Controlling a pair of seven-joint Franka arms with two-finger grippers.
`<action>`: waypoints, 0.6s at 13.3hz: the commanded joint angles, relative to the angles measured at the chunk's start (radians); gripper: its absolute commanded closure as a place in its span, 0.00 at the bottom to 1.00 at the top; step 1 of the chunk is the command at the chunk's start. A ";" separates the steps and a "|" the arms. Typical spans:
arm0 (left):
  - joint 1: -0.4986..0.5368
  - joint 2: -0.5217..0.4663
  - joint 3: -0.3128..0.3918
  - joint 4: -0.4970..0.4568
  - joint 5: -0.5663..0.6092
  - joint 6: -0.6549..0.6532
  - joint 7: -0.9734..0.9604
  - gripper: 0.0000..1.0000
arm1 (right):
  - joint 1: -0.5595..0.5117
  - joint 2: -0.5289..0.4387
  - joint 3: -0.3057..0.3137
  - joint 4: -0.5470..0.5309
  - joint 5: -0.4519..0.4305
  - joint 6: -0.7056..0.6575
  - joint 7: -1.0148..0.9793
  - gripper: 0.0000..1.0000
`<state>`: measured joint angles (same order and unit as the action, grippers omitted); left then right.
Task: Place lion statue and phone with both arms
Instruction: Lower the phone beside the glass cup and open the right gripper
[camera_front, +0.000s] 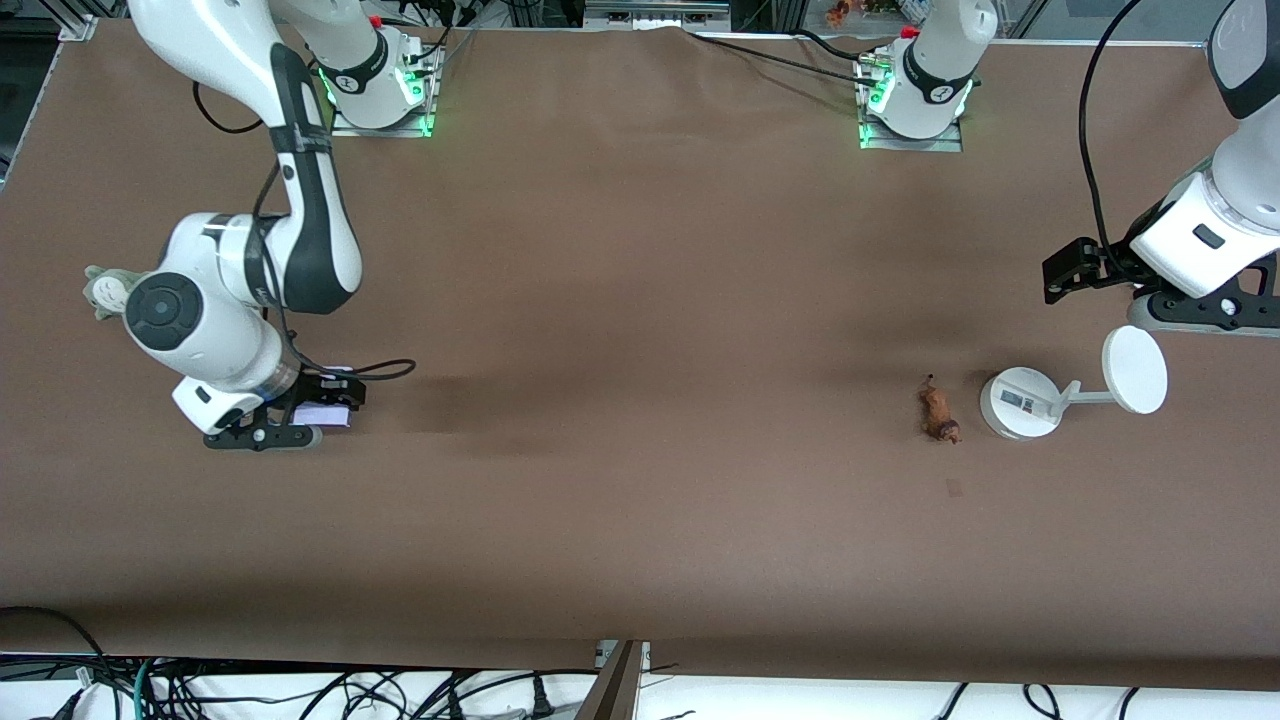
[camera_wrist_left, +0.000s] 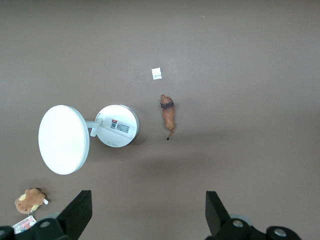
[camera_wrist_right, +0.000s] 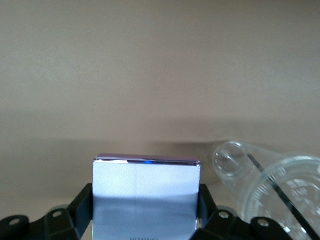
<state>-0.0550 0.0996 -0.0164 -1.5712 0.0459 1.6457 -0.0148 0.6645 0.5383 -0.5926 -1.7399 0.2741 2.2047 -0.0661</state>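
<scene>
A: Right gripper (camera_front: 322, 405) first. What has it got?

B: Its fingers are clamped on the phone (camera_front: 326, 415), one against each long edge. The right wrist view shows that plainly: the phone (camera_wrist_right: 146, 195) sits between the two black fingers (camera_wrist_right: 82, 205), pale lavender face up, with a darker purple rim along its end.

A: Where is that, taking the stand as the landmark?

B: Well apart from the stand (camera_front: 1020, 402), at the right arm's end of the table (camera_front: 640, 300). I cannot tell whether the phone touches the table. A clear plastic cup (camera_wrist_right: 272, 185) stands upright just beside the phone in the right wrist view. A grey-green plush (camera_front: 105, 290) peeks out from under the right arm.

A: And the left gripper?

B: Left gripper (camera_front: 1075, 270) hangs above the table near the stand, toward the left arm's end, with nothing in it. In the left wrist view its fingers (camera_wrist_left: 80, 210) are spread wide, and the table shows between them.

A: The lion?

B: The lion (camera_front: 938, 410) lies on the table just beside the stand's round base, not touching it, on the side toward the right arm. Its dark mane end points at the front camera. In the left wrist view the lion (camera_wrist_left: 168, 115) is beside the stand (camera_wrist_left: 117, 126), whose white disc (camera_wrist_left: 63, 139) sticks out on a short arm. A small white scrap (camera_wrist_left: 156, 74) lies near the lion's mane end, and a brown plush (camera_wrist_left: 30, 200) with a tag lies near the disc.
</scene>
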 joint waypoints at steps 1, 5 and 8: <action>-0.002 0.009 0.003 0.027 -0.020 -0.021 0.016 0.00 | -0.009 0.034 0.016 -0.009 0.074 0.067 -0.064 1.00; -0.002 0.009 0.003 0.027 -0.020 -0.021 0.015 0.00 | -0.016 0.126 0.016 -0.009 0.189 0.150 -0.173 1.00; -0.002 0.009 0.003 0.027 -0.020 -0.021 0.015 0.00 | -0.016 0.179 0.019 -0.007 0.252 0.208 -0.210 1.00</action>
<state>-0.0552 0.0995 -0.0165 -1.5712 0.0459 1.6454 -0.0148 0.6550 0.7005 -0.5816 -1.7423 0.4710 2.3718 -0.2294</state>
